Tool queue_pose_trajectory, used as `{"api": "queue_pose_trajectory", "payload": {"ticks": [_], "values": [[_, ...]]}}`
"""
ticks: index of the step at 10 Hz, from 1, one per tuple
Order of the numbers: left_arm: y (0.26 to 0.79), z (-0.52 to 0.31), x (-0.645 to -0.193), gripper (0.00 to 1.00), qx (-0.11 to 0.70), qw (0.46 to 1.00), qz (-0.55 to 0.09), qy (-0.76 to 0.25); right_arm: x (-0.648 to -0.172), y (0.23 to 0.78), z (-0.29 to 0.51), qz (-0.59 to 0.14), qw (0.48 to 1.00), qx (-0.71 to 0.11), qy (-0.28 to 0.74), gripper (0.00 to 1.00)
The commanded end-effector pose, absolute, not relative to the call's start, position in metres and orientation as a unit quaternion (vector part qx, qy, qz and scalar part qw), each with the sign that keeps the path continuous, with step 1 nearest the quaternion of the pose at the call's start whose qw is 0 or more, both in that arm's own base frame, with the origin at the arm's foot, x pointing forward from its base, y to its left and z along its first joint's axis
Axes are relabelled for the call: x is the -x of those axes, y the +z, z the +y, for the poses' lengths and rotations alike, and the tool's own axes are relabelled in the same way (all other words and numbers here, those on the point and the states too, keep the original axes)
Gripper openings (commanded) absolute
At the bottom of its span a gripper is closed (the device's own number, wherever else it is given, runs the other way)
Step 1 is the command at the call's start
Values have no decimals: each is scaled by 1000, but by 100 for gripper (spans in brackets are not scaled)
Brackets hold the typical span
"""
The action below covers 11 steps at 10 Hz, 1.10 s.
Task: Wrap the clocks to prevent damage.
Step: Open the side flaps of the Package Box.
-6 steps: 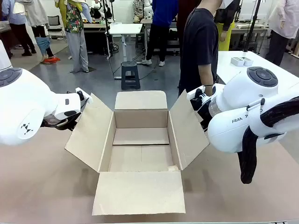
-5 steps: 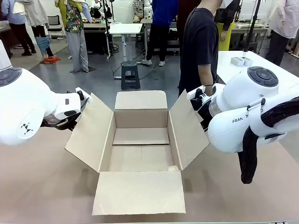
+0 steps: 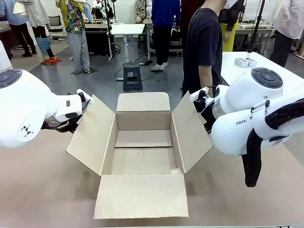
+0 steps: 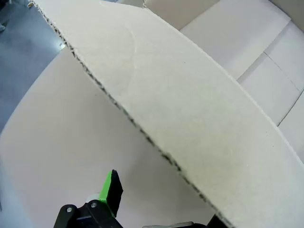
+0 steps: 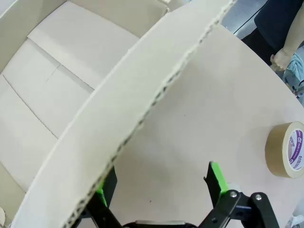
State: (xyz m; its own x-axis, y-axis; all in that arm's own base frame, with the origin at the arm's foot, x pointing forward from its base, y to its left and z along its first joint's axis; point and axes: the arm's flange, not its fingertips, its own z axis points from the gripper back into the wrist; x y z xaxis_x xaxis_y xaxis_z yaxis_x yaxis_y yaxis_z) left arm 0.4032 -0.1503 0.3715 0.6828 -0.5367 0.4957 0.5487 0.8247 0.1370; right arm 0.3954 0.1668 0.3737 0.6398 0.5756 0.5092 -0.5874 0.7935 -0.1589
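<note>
The clocks are out of view. An open cardboard box [image 3: 142, 142] stands mid-table with all its flaps spread and nothing inside. My left gripper [image 3: 81, 101] is at the top edge of the left flap [image 4: 190, 118]. It is open, with one green-padded finger [image 4: 111, 189] on the flap's outer side and the other hidden behind the cardboard. My right gripper [image 5: 161, 186] is open at the right flap [image 5: 133, 118]. That flap's edge runs just beside one of its fingers [image 5: 105, 190], and the other finger [image 5: 216, 177] is over bare table.
A roll of brown tape [image 5: 288, 149] lies on the table to the right of the box. A person in a dark shirt [image 3: 203, 45] stands at the far side, one hand [image 5: 281, 59] near the table edge. The near flap [image 3: 141, 195] lies flat towards me.
</note>
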Motion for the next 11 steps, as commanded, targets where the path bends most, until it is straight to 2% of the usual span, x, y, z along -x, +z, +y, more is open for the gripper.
{"api": "queue_pose_trajectory", "payload": {"ticks": [1,8,11], "values": [[371,-150,-403,100,11,917,-267,-296,-395,374,167,-277,905,-11,321,100],[371,-150,-403,100,11,917,-267,-296,-395,374,167,-277,905,-11,321,100],[492,-131,-423,100,-5,899,-267,-348,-372,485,153,-261,917,21,301,100]]}}
